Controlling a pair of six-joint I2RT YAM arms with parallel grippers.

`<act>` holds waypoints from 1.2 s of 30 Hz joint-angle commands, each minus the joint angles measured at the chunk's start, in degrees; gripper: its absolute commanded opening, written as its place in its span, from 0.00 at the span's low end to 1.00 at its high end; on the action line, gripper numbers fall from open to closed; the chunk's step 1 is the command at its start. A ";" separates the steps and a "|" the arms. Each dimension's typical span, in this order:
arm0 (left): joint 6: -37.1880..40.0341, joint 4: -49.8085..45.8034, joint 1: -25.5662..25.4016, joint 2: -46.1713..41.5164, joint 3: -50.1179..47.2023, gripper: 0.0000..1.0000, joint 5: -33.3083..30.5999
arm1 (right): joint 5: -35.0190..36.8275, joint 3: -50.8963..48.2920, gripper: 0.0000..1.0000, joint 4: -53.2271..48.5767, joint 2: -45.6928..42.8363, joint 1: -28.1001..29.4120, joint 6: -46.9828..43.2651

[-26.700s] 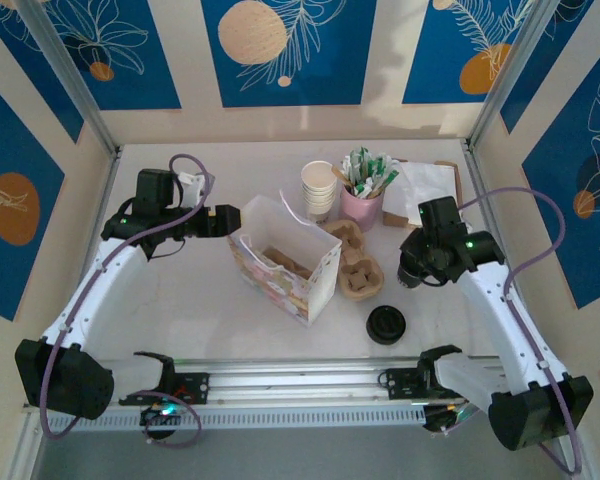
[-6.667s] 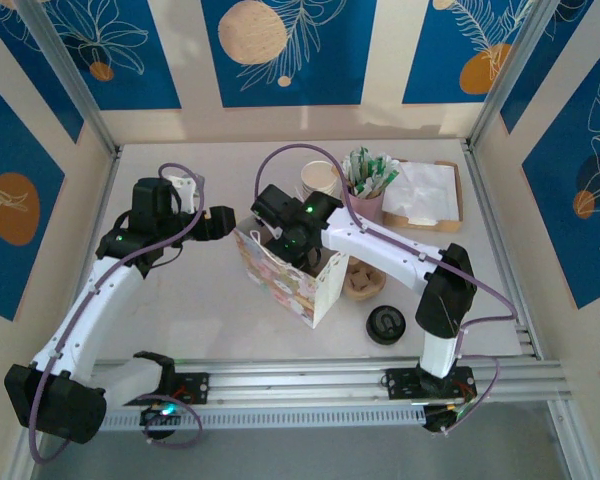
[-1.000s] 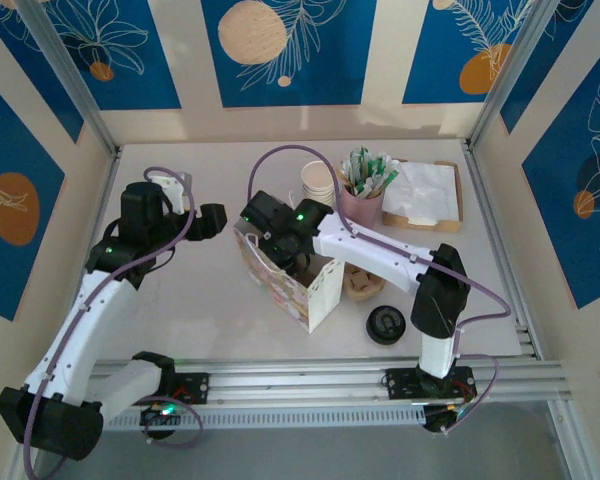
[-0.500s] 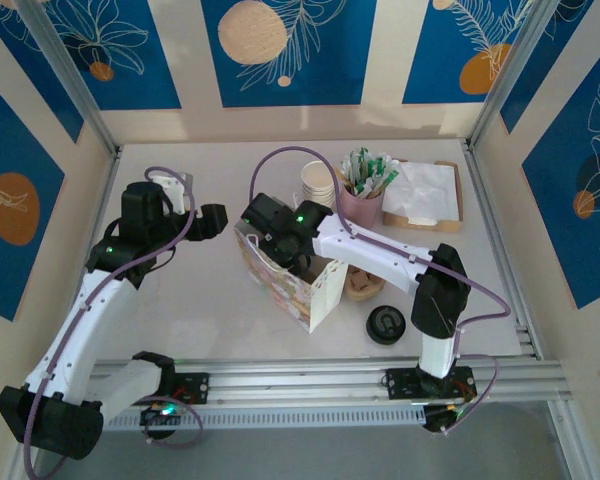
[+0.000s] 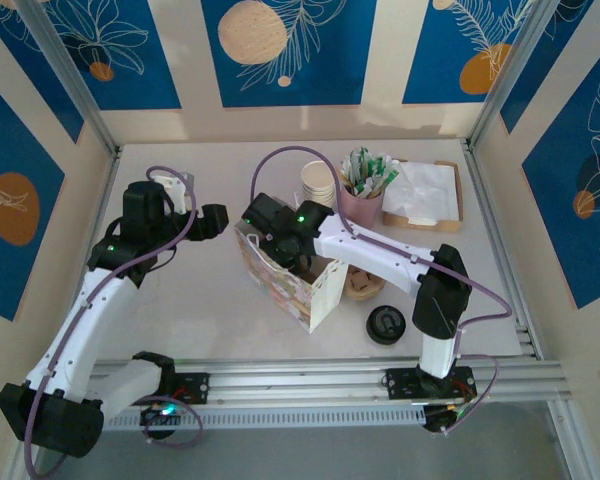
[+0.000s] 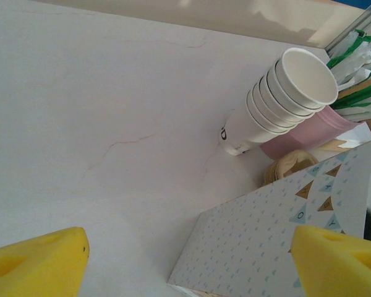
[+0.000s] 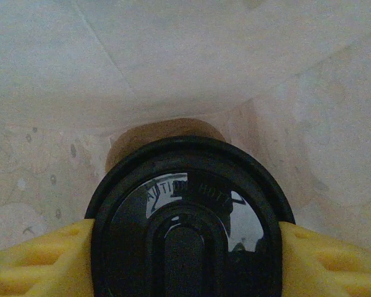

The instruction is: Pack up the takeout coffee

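Reaching down from above into the open top of the pastel-patterned paper gift bag [image 5: 280, 288] with the right claw [image 5: 300, 258]. Hovering the left claw [image 5: 220, 220] just beside the bag's far-left corner, apart from it, over the pale desk [image 5: 180, 300]. Sharing that desk with a stack of white paper cups [image 5: 318, 185], a pink cup stuffed with green-and-white sachets [image 5: 361, 205], a wooden tray of white napkins [image 5: 422, 197], a brown cardboard cup carrier [image 5: 362, 284] and a loose black round lid [image 5: 387, 324].

Spreading yellow foam fingertips [image 6: 37, 266] wide at the left wrist, released, gripping nothing, above the bag's side.

Clenching yellow pads [image 7: 37, 263] at the right wrist on both sides of a black round plastic coffee-cup lid [image 7: 185, 229], down between the bag's white inner walls.
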 commanded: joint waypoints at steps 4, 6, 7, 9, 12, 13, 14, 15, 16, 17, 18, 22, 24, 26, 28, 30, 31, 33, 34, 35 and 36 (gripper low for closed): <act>-0.13 0.56 0.46 0.08 0.09 0.85 1.11 | 1.10 1.82 0.46 -3.25 -3.26 0.34 -0.80; -0.15 0.47 0.44 0.08 0.09 0.85 1.02 | 0.97 1.83 0.47 -4.14 -3.11 0.25 -0.66; -0.05 0.47 0.46 0.08 0.09 0.85 1.02 | 0.85 1.86 0.47 -4.73 -3.09 0.36 -0.40; -0.05 0.50 0.46 0.08 0.05 0.85 1.02 | 0.70 1.71 0.47 -5.56 -2.98 0.62 0.01; -0.03 0.52 0.46 0.21 0.09 0.85 1.02 | 0.73 1.40 0.46 -6.43 -3.02 1.01 0.30; -0.02 0.51 0.46 0.25 0.09 0.85 0.98 | 0.94 1.39 0.46 -6.62 -3.08 1.22 0.31; -0.07 0.52 0.46 0.26 0.09 0.85 1.01 | 1.10 1.39 0.46 -6.75 -3.17 1.34 0.35; -0.05 0.52 0.46 0.26 0.06 0.85 1.05 | 1.04 1.40 0.46 -6.76 -3.25 1.34 0.31; 0.00 0.43 0.46 0.26 0.09 0.85 0.94 | 1.02 1.40 0.46 -6.84 -3.26 1.30 0.31; -0.05 0.43 0.41 0.26 0.09 0.85 0.93 | 1.10 1.25 0.46 -6.84 -3.24 1.34 0.40; -0.05 0.43 0.44 0.17 0.08 0.85 0.84 | 1.11 1.02 0.46 -6.85 -3.21 1.35 0.52; -0.05 0.52 0.44 0.17 0.00 0.85 0.76 | 0.76 -0.86 0.46 -6.31 -2.83 1.22 1.03; -0.12 0.43 0.45 0.18 0.07 0.85 0.75 | 0.58 -1.74 0.46 -6.32 -2.30 1.11 1.54; -0.11 0.47 0.43 0.17 0.04 0.85 0.84 | 0.29 -2.88 0.46 -6.18 -1.80 1.14 2.11; -0.05 0.43 0.46 0.17 0.08 0.85 0.92 | -0.60 -4.22 0.46 -5.81 -1.44 1.02 2.63; -0.05 0.51 0.43 0.17 0.09 0.85 1.17 | -1.39 -5.32 0.46 -5.61 -1.15 1.13 3.24; 0.13 0.47 0.44 0.17 0.15 0.85 1.61 | -1.45 -5.69 0.46 -5.53 -1.02 1.26 3.50; 0.92 -0.11 0.45 0.43 0.89 0.85 3.15 | -1.44 -5.96 0.46 -5.44 -1.06 1.35 3.56; 1.32 -0.73 0.46 0.67 1.48 0.85 4.09 | -1.31 -5.84 0.46 -5.44 -1.21 1.28 3.49; 1.38 -1.40 0.40 0.89 2.23 0.85 5.47 | -1.14 -5.64 0.46 -5.44 -1.39 1.26 3.43; 1.36 -2.15 0.46 1.19 3.03 0.84 7.40 | -1.01 -5.35 0.46 -5.44 -1.56 1.13 3.24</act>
